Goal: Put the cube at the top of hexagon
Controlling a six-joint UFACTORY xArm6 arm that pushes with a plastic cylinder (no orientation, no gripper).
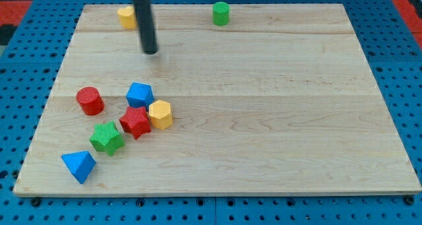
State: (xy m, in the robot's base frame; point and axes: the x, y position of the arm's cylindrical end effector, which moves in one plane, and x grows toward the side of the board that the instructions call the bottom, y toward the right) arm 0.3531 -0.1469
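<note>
**Approach not yet begun**

Camera view: tip well above the cluster, touching nothing. No jaws on this rod. Blue cube already up-left of yellow hexagon, just beside it. Next: nudge rightward, a judgement. Yellow block partly hidden behind rod, shape unclear.

Open board is lying between my tip and the blue cube, while the red star is crowding the yellow hexagon.

Bright, even overhead light on the pale board, short soft shadows, rod's top motion-blurred above my tip.
</note>
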